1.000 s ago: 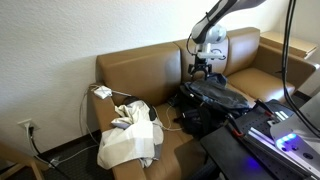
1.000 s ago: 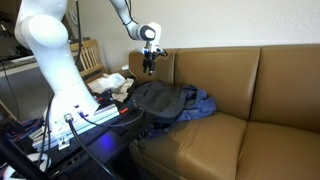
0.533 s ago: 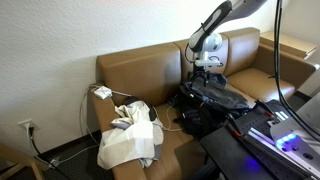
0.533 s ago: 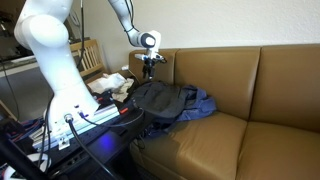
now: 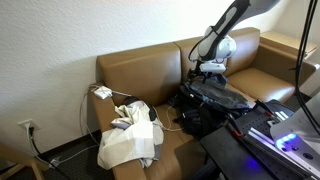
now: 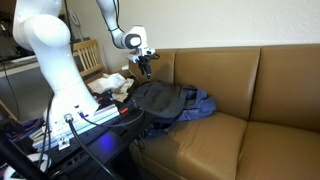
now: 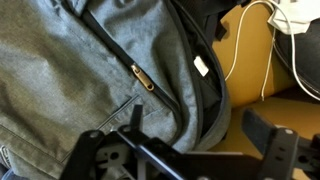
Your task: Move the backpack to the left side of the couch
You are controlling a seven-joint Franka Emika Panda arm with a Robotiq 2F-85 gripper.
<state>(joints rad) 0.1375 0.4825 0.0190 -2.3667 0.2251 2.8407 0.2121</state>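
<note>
Here, the backpack [image 5: 220, 97] is seen right of centre, seemingly just below the gripper [image 5: 208, 71], which is held wide, empty.

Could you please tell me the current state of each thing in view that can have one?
backpack: lying flat on the couch seat, main opening looks unzipped, not gripped.
gripper: open, empty, poised above the backpack.
white cloth: crumpled in a heap on the seat.
white cable: lying loose beside the backpack.
</note>
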